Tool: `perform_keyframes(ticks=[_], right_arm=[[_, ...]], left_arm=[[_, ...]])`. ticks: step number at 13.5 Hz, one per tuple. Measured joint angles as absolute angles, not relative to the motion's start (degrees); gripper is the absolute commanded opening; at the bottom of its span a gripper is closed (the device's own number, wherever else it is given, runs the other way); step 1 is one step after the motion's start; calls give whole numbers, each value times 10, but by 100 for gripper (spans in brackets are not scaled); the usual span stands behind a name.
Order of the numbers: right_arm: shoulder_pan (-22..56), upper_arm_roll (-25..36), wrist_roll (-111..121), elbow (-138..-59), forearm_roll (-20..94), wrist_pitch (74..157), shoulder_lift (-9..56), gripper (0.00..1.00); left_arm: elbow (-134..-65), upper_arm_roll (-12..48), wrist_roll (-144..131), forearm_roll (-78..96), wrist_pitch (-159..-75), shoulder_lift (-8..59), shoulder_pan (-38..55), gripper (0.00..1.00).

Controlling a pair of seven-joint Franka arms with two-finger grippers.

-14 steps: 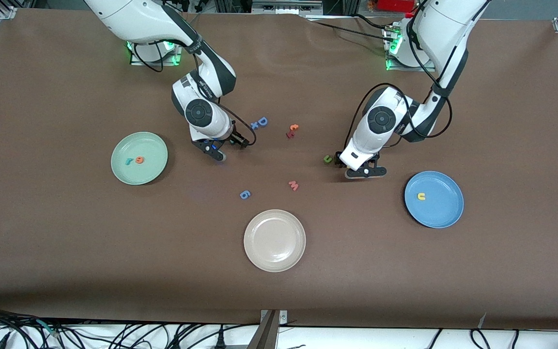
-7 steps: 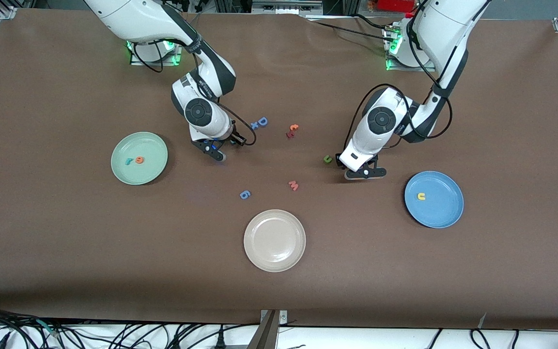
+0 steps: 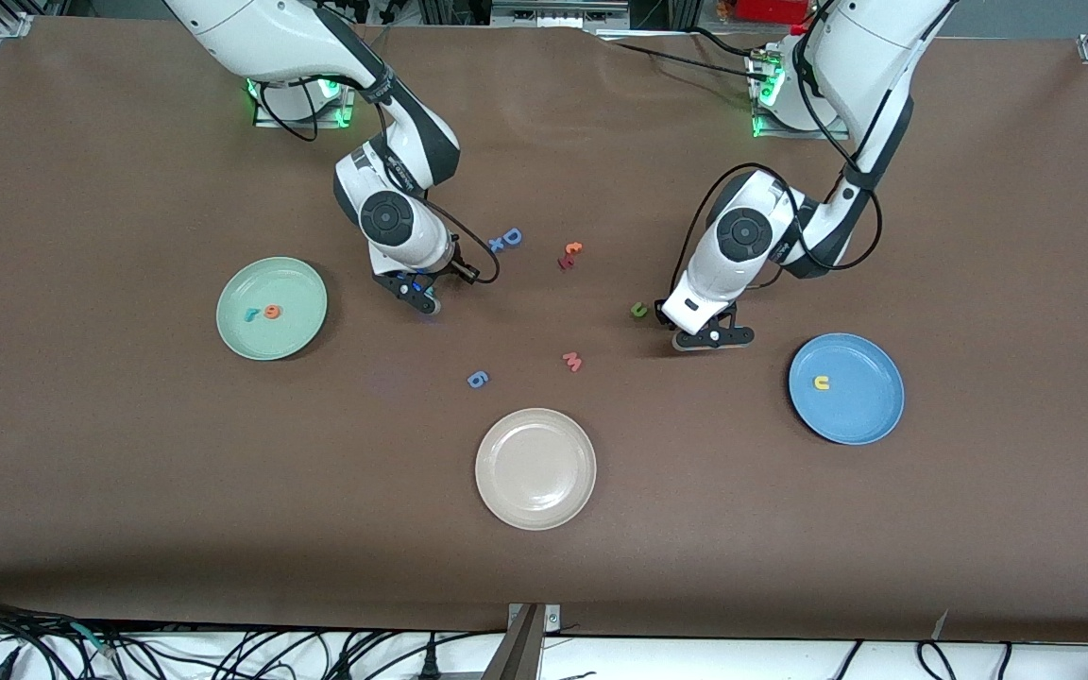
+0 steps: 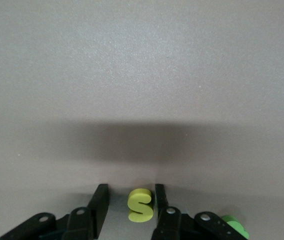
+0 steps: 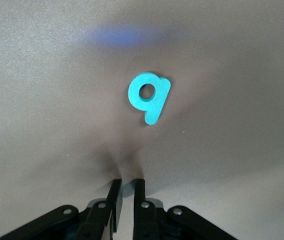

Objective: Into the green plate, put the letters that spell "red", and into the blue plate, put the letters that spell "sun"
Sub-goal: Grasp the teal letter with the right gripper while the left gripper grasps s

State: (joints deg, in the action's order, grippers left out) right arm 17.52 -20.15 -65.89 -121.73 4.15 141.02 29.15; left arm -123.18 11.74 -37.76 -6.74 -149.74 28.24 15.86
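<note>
Both pairs of jaws have drawn in over the last second, while the arms barely shift and no letter changes place. Low over the table between the green plate (image 3: 270, 274) and the blue D (image 3: 512, 236), the right gripper (image 5: 126, 187) is clenched with only a sliver between its fingers and nothing solid seen there. The teal d (image 5: 149, 96) lies flat on the table ahead of the fingertips, clear of them. It looks like a missed grasp. A lift from here would probably come up empty, and reopening this close could nudge the light foam d away. Down on the table beside the blue plate (image 3: 870, 416), toward the table's middle, the left gripper (image 4: 131, 192) has its jaws set either side of the yellow s (image 4: 140, 204), not yet tight. 1 finger is at the letter's edge and the other shows a gap. Because the s sits off-centre, the closing finger may slide or twist it, and such a thin piece could tip or squirt out instead of seating. The green n (image 4: 234, 227) lies just beside this gripper, so a sideways drag could knock it. In the green plate lie the teal r (image 3: 250, 314) and orange e (image 3: 271, 311), touching or nearly so. The blue plate holds only the yellow u (image 3: 822, 382). That makes 2 letters on green and 1 on blue.
</note>
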Motion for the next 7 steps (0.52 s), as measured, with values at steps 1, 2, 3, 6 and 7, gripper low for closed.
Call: perform_keyframes(ticks=[1,2,3,6,7], right_arm=[[175,-201,-659,-1217,41,1410,291,16],[175,-201,-659,-1217,40,1410,291,16],[175,-199,-659,-1217,35,1410,291,16],[174,-188,-659,-1215,23,1410,289,16],[174,-187,-659,-1215,21,1410,288,16]], left_arm=[[-1232,117,-378,-67,-1497,282,159,35],[-1232,117,-378,-68,-1497,282,159,30],[-1232,117,-378,-68,-1497,282,159,29],[-1232,117,-378,-68,-1497,281,159,22],[-1232,116,-378,-69,-1497,281,159,17]])
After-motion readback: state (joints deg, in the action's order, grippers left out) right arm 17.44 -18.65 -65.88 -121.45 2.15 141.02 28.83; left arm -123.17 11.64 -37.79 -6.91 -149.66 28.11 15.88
